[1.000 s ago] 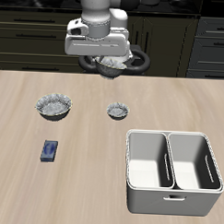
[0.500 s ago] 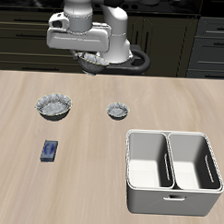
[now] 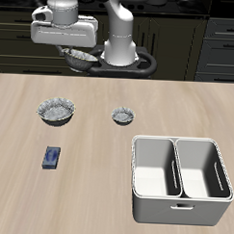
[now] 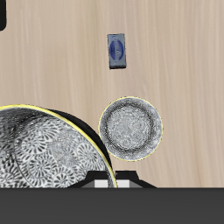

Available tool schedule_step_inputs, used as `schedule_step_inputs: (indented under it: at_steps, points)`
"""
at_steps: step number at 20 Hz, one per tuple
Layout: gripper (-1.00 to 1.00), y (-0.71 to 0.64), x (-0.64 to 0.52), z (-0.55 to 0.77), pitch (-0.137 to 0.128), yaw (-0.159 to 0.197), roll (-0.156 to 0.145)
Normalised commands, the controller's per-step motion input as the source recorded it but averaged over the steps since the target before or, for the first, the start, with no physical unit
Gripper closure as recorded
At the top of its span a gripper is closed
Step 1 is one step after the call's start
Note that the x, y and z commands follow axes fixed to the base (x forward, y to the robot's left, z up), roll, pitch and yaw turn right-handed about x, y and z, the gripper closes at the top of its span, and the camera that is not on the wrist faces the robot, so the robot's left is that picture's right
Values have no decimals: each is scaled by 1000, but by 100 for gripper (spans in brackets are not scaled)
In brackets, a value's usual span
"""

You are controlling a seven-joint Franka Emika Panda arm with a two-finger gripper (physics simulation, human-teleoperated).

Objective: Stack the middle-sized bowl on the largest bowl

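Note:
My gripper (image 3: 80, 56) is high above the back of the table and is shut on the middle-sized bowl (image 3: 82, 60), a fluted bowl with a dark patterned inside. That bowl fills much of the wrist view (image 4: 44, 149). The largest bowl (image 3: 55, 109), wide and paler inside, stands on the table below and nearer the front than the gripper. It also shows in the wrist view (image 4: 129, 129), beside the held bowl's rim. My fingertips are only partly hidden behind the held bowl.
The smallest bowl (image 3: 124, 115) stands near the table's middle. A small blue box (image 3: 53, 157) (image 4: 116, 50) lies in front of the largest bowl. A white two-compartment basin (image 3: 179, 194) stands near the front edge.
My gripper has carried the middle-sized bowl sideways along the back of the table, from behind the smallest bowl towards the side where the largest bowl stands. The things on the table have not moved.

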Motion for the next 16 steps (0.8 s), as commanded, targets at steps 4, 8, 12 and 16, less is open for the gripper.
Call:
schedule_step_inputs:
  at_steps: [4, 8, 12, 16]
  points:
    - [100, -386, 117, 184, 2, 3, 84]
    - [100, -172, 90, -95, 26, 5, 30]
    - [100, -328, 57, -16, -10, 14, -23]
    - [100, -207, 68, 16, 18, -6, 39]
